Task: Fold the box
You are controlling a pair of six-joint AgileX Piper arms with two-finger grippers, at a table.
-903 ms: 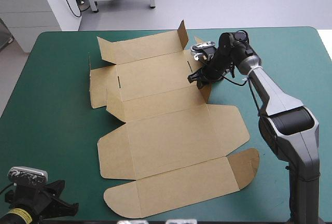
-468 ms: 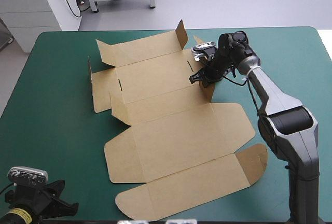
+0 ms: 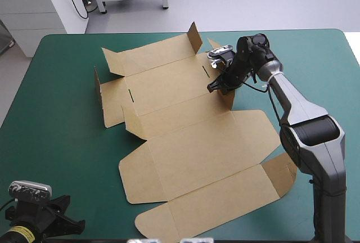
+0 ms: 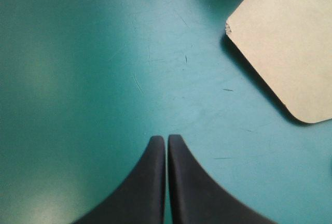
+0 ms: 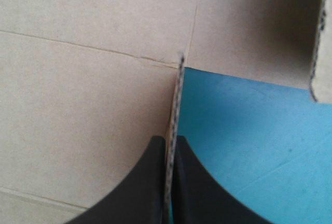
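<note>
Brown box (image 3: pixel 185 142) mostly flat | right tool (image 5: pixel 170 140) pinching its raised side, tips unclear from above | left tool (image 4: pixel 166 138) closed, empty

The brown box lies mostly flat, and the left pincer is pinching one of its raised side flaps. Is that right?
Not quite: the right pincer pinches that flap of the box; the right wrist view shows the board's edge between its fingers.

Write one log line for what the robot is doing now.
right hand: shut on box flap | left hand: shut, empty, over teal-green cover | box: mostly flat
</note>
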